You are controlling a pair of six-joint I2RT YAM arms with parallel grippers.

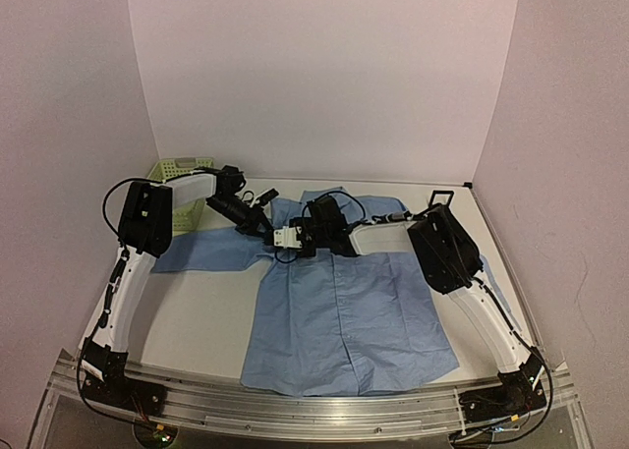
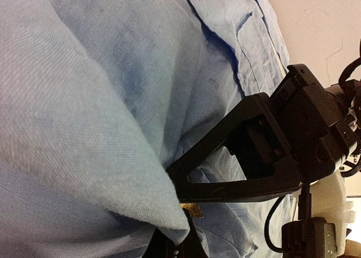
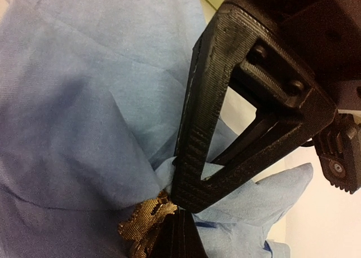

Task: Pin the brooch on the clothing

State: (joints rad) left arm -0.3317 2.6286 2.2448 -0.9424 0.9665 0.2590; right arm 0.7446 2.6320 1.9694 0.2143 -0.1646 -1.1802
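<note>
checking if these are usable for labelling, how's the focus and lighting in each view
Top external: even soft light, reasonably sharp. Left wrist: the near shirt is soft, the right gripper a dark silhouette. Right wrist: the brooch sits in shadow yet its mesh reads; the table at right is washed out pale.

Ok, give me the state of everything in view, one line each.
shirt, spread flat, front up, bunched near the collar
left claw, shut on a shirt fold
right claw, shut on the brooch
brooch, against the bunched cloth at the right claw's tips; pinned or not, cannot tell
basket, upright, partly hidden
</note>
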